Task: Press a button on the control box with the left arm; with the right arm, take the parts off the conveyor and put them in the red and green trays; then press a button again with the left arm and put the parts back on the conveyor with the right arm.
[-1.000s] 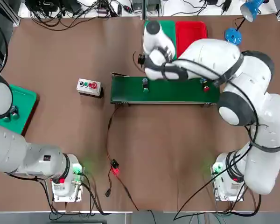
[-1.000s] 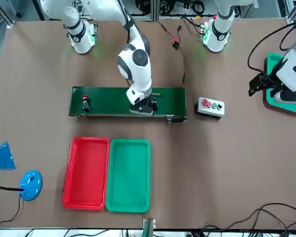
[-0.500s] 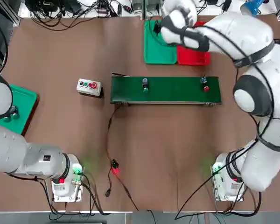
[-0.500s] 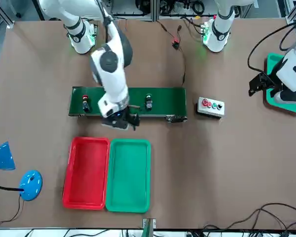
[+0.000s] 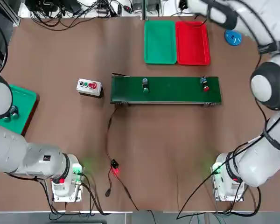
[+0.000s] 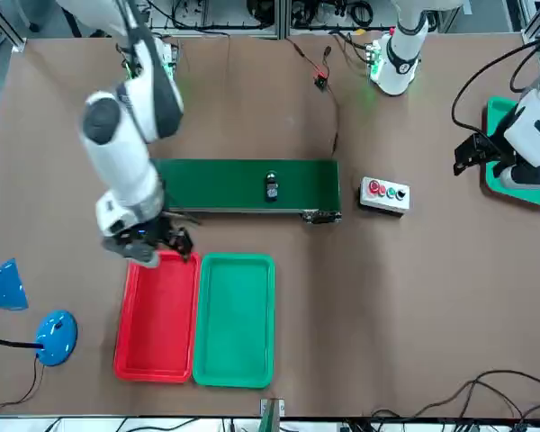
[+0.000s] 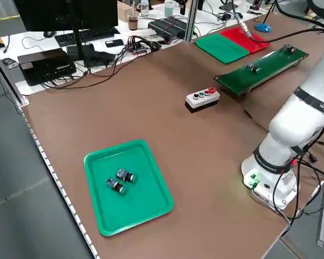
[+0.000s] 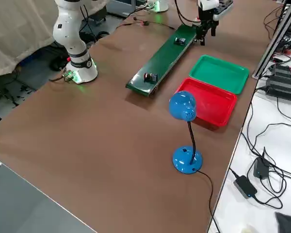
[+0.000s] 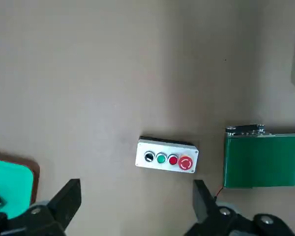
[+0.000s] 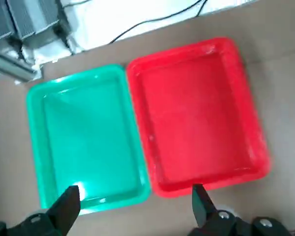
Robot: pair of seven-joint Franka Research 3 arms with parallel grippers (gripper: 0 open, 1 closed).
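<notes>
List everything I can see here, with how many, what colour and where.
Conveyor: one, green, mid-table
Parts on conveyor: two, one green-ended, one red-ended, at separate spots
Control box: one, light top with buttons, beside the conveyor
Red tray: one, beyond the conveyor
Green tray: one, beside the red tray
Side tray: one, green, at the robot's left
Parts in side tray: two, dark with green ends
Lamp: one, blue, near the red tray
Table: one, brown
Left end effector: one, black, open, near the side tray
Right end effector: one, black, open, by the red tray
</notes>
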